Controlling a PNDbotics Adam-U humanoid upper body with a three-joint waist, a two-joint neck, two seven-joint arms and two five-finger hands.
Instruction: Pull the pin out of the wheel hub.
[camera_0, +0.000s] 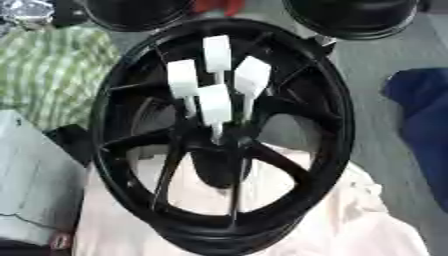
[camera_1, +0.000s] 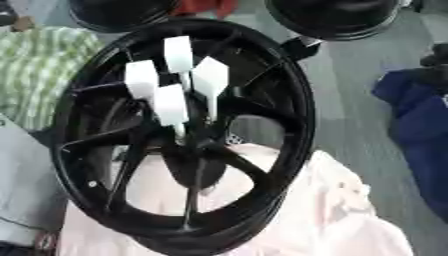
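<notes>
A black spoked wheel hub (camera_0: 337, 100) lies tilted in the middle of both views, resting on a pale pink cloth (camera_0: 350, 220). Several white pins with blocky heads and thin shafts stand up out of its centre. The nearest pin (camera_0: 214, 104) is in front. Another pin (camera_0: 182, 79) stands to its left, one (camera_0: 252, 76) to its right and one (camera_0: 217, 52) behind. Their shafts run down into the dark centre of the hub (camera_0: 219, 137). Neither of my hands shows in either view.
Two more black wheels (camera_0: 140, 12) (camera_0: 354, 17) sit at the far edge. A green checked cloth (camera_0: 48, 70) lies at the left, a grey flat object (camera_0: 26, 180) at the lower left, and a blue cloth (camera_0: 424, 125) at the right on grey floor.
</notes>
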